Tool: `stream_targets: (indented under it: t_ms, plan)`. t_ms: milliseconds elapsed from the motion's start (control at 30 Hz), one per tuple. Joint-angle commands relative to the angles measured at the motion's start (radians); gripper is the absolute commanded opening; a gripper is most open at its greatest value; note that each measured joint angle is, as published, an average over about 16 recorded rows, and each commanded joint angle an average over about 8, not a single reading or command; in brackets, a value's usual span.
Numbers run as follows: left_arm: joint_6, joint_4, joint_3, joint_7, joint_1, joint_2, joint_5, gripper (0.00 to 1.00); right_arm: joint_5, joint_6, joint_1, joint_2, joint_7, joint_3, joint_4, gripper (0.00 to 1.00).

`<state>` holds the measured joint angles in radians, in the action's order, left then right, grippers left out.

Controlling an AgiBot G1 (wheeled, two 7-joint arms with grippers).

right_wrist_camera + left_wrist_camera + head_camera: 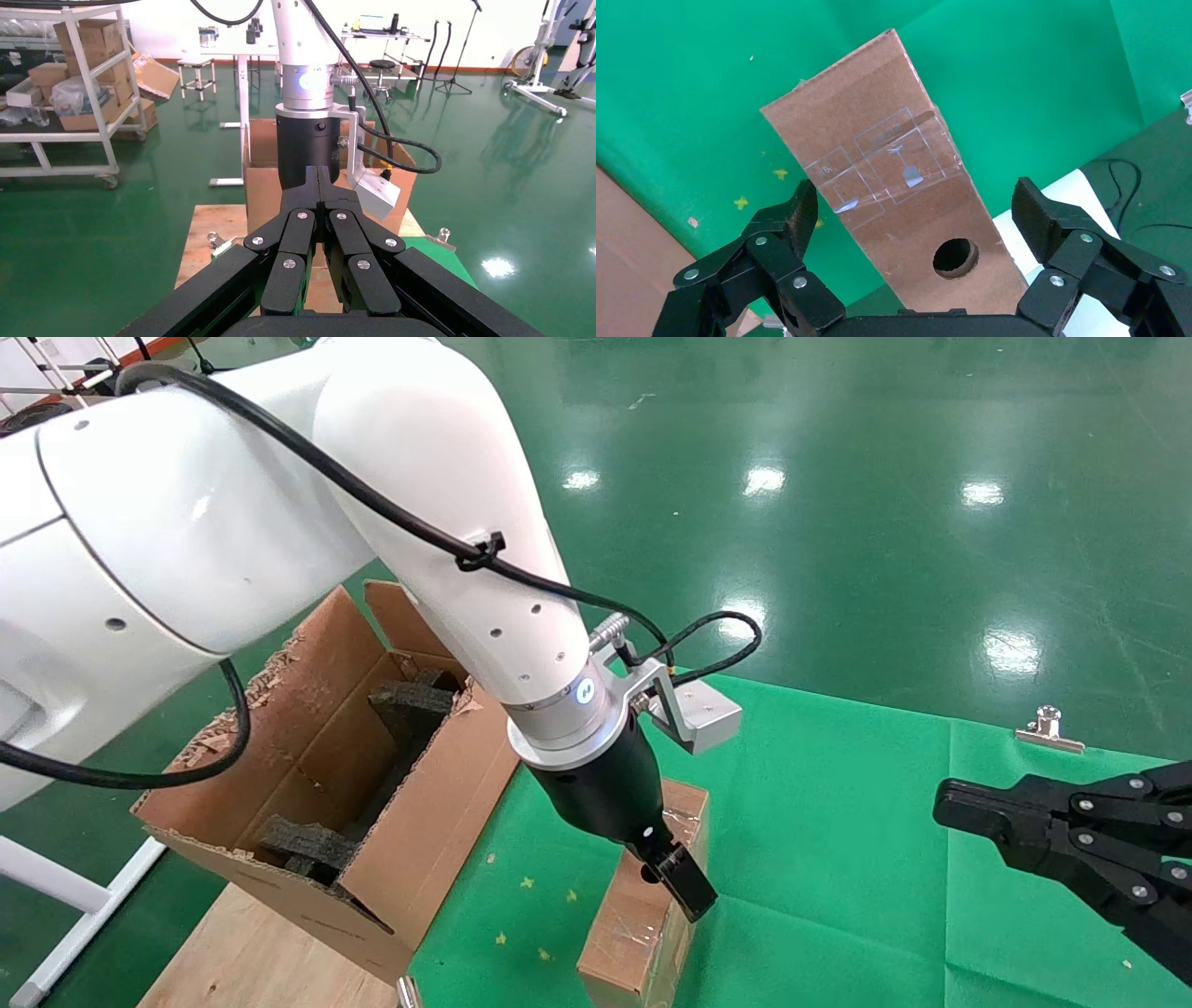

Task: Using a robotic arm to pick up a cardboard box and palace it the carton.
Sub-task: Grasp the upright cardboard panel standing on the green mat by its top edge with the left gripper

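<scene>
Where the head view looks down, the left gripper [678, 882] hangs over the box [643, 905] on the green cloth [838, 822]; box long axis runs 12 to 6, carton [326, 784] at 9 o'clock. Right gripper [959, 812] parked at 3, well apart.
Left wrist view: fingers [800, 217] spread wide astride the box [891, 203], holding nothing; round hole [956, 258] seen here.
Right wrist view: right gripper [325, 203] closed, empty; left arm [306, 77] beyond.

1. Carton [307, 794] at table's [838, 822] left edge, foam blocks [410, 705] inside.
2. Cardboard box [643, 915] on table, just right of carton.
3. Left gripper [675, 877] over box, jaws straddling it.
4. Right gripper [968, 812] well right, above table.
</scene>
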<state>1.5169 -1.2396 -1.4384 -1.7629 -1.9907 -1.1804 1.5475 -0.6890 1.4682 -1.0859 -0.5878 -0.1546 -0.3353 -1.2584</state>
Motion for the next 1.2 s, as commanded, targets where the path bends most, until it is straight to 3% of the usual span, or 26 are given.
stream_targets:
  t_ms: [33,100,167,1200]
  plan:
    - [-0.001,0.001,-0.001,0.000,0.001,-0.001,0.000,0.38,0.000,0.000,0.000,0.000,0.000,0.000,0.000,1.00]
    - [0.000,0.001,0.000,0.000,0.001,0.000,0.000,0.13,0.000,0.000,0.000,0.000,0.000,0.000,0.000,1.00]
    - [0.000,0.000,0.000,0.000,0.000,0.000,0.000,0.01,0.000,0.000,0.000,0.000,0.000,0.000,0.000,1.00]
    - [-0.002,-0.009,0.012,0.013,-0.011,0.021,-0.001,0.00,0.000,0.000,0.000,0.000,0.000,0.000,0.000,1.00]
